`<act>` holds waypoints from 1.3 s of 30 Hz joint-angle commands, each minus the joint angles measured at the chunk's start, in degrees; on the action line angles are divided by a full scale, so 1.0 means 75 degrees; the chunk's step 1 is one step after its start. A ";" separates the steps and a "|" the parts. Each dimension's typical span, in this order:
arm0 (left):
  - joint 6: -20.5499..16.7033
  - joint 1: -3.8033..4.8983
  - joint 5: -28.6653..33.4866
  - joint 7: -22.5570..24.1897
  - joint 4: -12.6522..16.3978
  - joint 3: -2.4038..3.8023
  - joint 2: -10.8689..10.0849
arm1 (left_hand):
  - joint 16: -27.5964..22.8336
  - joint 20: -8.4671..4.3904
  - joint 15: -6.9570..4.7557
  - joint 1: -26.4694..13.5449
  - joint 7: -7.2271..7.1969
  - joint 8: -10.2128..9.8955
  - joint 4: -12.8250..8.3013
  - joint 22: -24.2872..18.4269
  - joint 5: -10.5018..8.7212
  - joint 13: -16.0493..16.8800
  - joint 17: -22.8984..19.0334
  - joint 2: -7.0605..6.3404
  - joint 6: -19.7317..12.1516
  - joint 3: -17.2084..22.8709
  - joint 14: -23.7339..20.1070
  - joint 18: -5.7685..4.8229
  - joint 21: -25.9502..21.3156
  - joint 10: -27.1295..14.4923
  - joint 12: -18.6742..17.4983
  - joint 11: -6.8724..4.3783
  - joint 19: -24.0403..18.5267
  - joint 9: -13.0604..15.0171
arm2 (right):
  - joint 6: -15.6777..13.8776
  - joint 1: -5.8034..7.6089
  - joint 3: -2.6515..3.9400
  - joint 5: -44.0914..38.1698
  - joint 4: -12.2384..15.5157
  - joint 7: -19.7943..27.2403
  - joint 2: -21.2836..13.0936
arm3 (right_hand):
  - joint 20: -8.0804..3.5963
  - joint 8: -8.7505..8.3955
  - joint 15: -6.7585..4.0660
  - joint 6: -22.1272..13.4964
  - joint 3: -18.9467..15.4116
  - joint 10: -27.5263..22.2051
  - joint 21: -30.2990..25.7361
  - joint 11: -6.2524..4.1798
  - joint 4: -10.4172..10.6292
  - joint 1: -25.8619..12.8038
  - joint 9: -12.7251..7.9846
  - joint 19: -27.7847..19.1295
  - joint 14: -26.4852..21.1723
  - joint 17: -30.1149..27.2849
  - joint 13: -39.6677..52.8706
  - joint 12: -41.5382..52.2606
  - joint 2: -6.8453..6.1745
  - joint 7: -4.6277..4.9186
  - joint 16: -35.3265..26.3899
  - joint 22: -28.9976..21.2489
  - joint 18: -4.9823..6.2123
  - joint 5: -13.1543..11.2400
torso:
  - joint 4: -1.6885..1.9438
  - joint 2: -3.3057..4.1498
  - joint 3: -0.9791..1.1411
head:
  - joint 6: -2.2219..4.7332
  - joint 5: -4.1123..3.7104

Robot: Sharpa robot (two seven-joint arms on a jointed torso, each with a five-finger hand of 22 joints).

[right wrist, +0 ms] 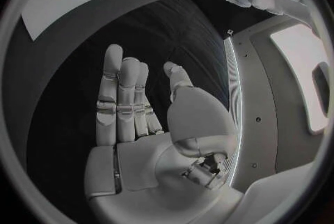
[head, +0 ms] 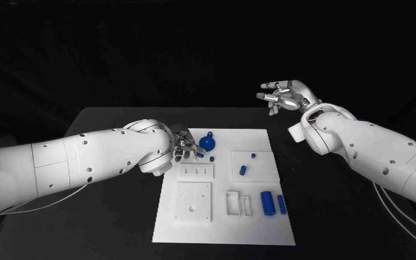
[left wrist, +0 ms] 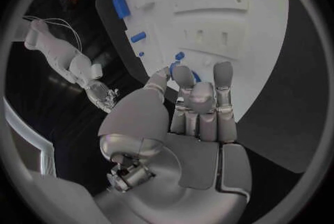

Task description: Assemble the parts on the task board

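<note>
Head view: flat white task board [head: 260, 224] sits mid-way on the matte black table [head: 113, 236], dark room behind; a round blue part [head: 207, 143] near its far edge, blue cylinders [head: 267, 203] beside the empty recesses toward the near right; left hand [head: 183, 145] at the board's far left corner, fingers curled beside the round part, contact unclear; right hand [head: 284, 95] raised off the board, fingers apart, empty.

Left wrist view: silver left hand [left wrist: 198, 107], fingers together over the board; grip cannot be told.

Right wrist view: right hand [right wrist: 132, 101] part open, fingers bent, holding nothing.
</note>
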 commanded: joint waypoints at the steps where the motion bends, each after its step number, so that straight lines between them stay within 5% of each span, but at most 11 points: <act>1: 0.0102 -0.0021 -0.0624 -0.0194 0.0121 0.0001 -0.0013 | -0.0060 0.0001 0.0004 -0.0003 -0.0418 -0.0046 -0.1220 0.0257 0.0061 0.0082 0.0101 -0.0015 0.0454 0.1186 0.0045 0.0055 -0.0184 0.0113 -0.0059 -0.0086 0.0061 0.0617 | -0.0127 0.0000 0.0012 0.0172 -0.0019 0.0142 0.0024 | -0.0014 -0.0029 0.0013 -0.0041 0.0006 -0.0055 0.0025 0.0017 -0.0052 -0.0060 0.0008 -0.0063 -0.0001 -0.0006 -0.0006 -0.0020 0.0006 0.0010 -0.0038 -0.0008 -0.0048 0.0024 | -0.0006 0.0000 0.0019 | -0.0089 0.0020; 16: 0.0188 -0.0128 -0.1287 -0.0557 0.0376 -0.0003 -0.0095 | 0.0021 0.0215 0.0028 -0.0148 -0.0484 0.0063 -0.1335 0.1185 0.0596 0.0139 0.0441 -0.0126 0.0675 0.1249 0.0220 0.0258 -0.0721 0.0348 -0.0113 -0.0103 0.0302 0.0557 | -0.0094 0.0003 0.0018 0.0177 -0.0170 0.0106 0.0084 | -0.0016 -0.0030 0.0012 -0.0076 0.0053 -0.0071 0.0037 0.0018 -0.0091 -0.0067 0.0007 -0.0066 0.0000 -0.0013 -0.0050 -0.0014 0.0010 0.0011 -0.0050 -0.0087 -0.0054 0.0103 | -0.0014 -0.0001 0.0031 | -0.0266 0.0054; 20: 0.0036 -0.0245 -0.1552 -0.0596 0.0398 -0.0003 -0.0120 | 0.0008 0.0238 0.0031 -0.0168 -0.0488 0.0069 -0.1332 0.1406 0.0630 0.0145 0.0469 -0.0151 0.0689 0.1268 0.0243 0.0280 -0.0871 0.0371 -0.0131 -0.0105 0.0365 0.0537 | -0.0077 0.0003 0.0019 0.0177 -0.0185 0.0090 0.0084 | -0.0016 -0.0030 0.0011 -0.0096 0.0071 -0.0074 0.0040 0.0019 -0.0088 -0.0080 0.0006 -0.0065 -0.0003 -0.0015 -0.0058 -0.0011 0.0024 0.0013 -0.0055 -0.0104 -0.0055 0.0116 | -0.0007 0.0000 0.0028 | -0.0293 0.0037; 21: -0.0005 -0.0276 -0.1610 -0.0600 0.0395 -0.0003 -0.0123 | -0.0045 0.0289 0.0041 -0.0142 -0.0491 0.0098 -0.1285 0.2445 0.0650 0.0196 0.0540 -0.0198 0.0682 0.1305 0.0263 0.0319 -0.1672 0.0397 -0.0175 -0.0096 0.0650 0.0510 | -0.0072 0.0003 0.0019 0.0177 -0.0187 0.0086 0.0085 | -0.0018 -0.0030 0.0011 -0.0096 0.0083 -0.0075 0.0043 0.0017 -0.0094 -0.0077 0.0007 -0.0063 -0.0002 -0.0015 -0.0060 -0.0009 0.0024 0.0014 -0.0055 -0.0110 -0.0055 0.0136 | -0.0007 0.0001 0.0024 | -0.0305 0.0043; 34: -0.0435 -0.0608 -0.2085 -0.0593 0.0419 -0.0004 -0.0173 | -0.0027 0.0328 0.0031 -0.0192 -0.0505 0.0098 -0.1311 0.3262 0.0821 0.0156 0.0572 -0.0233 0.0754 0.1327 0.0324 0.0340 -0.2371 0.0443 -0.0164 -0.0113 0.0953 0.0461 | -0.0019 0.0003 0.0019 0.0186 -0.0199 0.0065 0.0091 | -0.0017 -0.0031 0.0013 -0.0109 0.0123 -0.0080 0.0051 0.0022 -0.0073 -0.0134 0.0006 -0.0065 -0.0002 -0.0016 -0.0074 0.0003 0.0040 0.0016 -0.0057 -0.0152 -0.0058 0.0057 | -0.0006 0.0003 0.0017 | -0.0356 0.0029; 39: -0.0722 -0.0724 -0.2518 -0.0534 0.0474 -0.0004 -0.0186 | -0.0069 0.0308 0.0025 -0.0193 -0.0514 0.0114 -0.1266 0.3987 0.0884 0.0128 0.0556 -0.0270 0.0785 0.1327 0.0335 0.0309 -0.3075 0.0458 -0.0182 -0.0119 0.1246 0.0447 | 0.0018 0.0003 0.0019 0.0190 -0.0211 0.0059 0.0106 | -0.0017 -0.0030 0.0012 -0.0101 0.0132 -0.0082 0.0057 0.0022 -0.0052 -0.0150 0.0007 -0.0060 0.0000 -0.0014 -0.0075 0.0014 0.0062 0.0017 -0.0055 -0.0169 -0.0058 0.0059 | -0.0010 0.0005 0.0016 | -0.0355 0.0016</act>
